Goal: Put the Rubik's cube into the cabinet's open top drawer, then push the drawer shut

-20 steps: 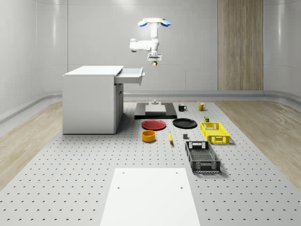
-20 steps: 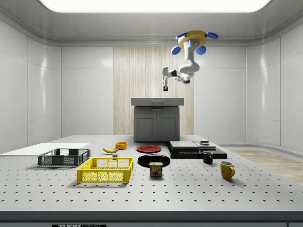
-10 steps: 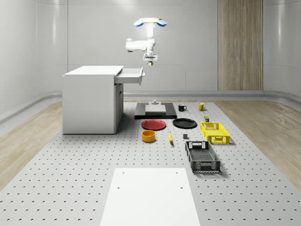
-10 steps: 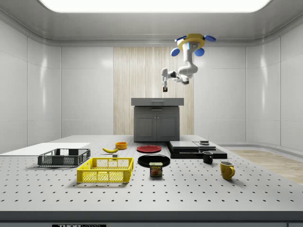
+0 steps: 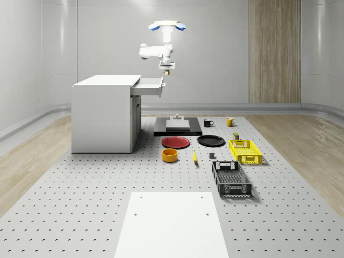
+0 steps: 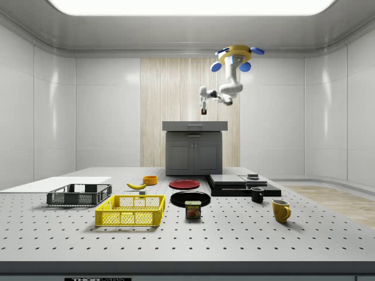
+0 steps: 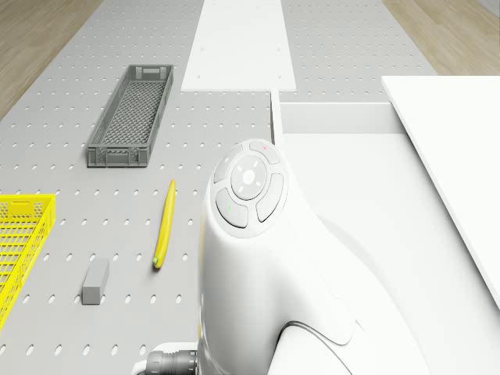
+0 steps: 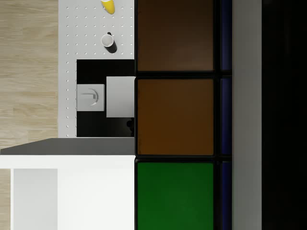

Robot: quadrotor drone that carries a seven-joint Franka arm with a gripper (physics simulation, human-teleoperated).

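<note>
The Rubik's cube [image 8: 175, 115] sits close before the wrist camera, brown and green tiles facing it, and my gripper [image 5: 167, 69] is shut on it. The drone [image 5: 165, 24] hovers high beside the white cabinet [image 5: 105, 115], arm hanging down. My gripper holds the cube a little above the front edge of the open top drawer [image 5: 150, 84]. In the wrist view, the drawer's white inside [image 8: 72, 201] and grey front rim lie under the cube. From the side, my gripper [image 6: 204, 109] hangs above the cabinet [image 6: 194, 149]. The drone view has the drawer [image 7: 336, 117] past the arm.
On the perforated table below lie a black platform [image 5: 178, 128], two mugs [image 5: 208, 122], a red plate [image 5: 176, 142], a black plate [image 5: 210, 141], an orange bowl [image 5: 170, 155], a banana [image 7: 164, 223], a yellow crate [image 5: 245, 151], a black crate [image 5: 231, 179] and a white slab [image 5: 172, 223].
The drone, arm and held cube have shifted toward the whole-scene view's left, from beside the drawer's front to over its front edge. The gripper stays shut on the cube.
</note>
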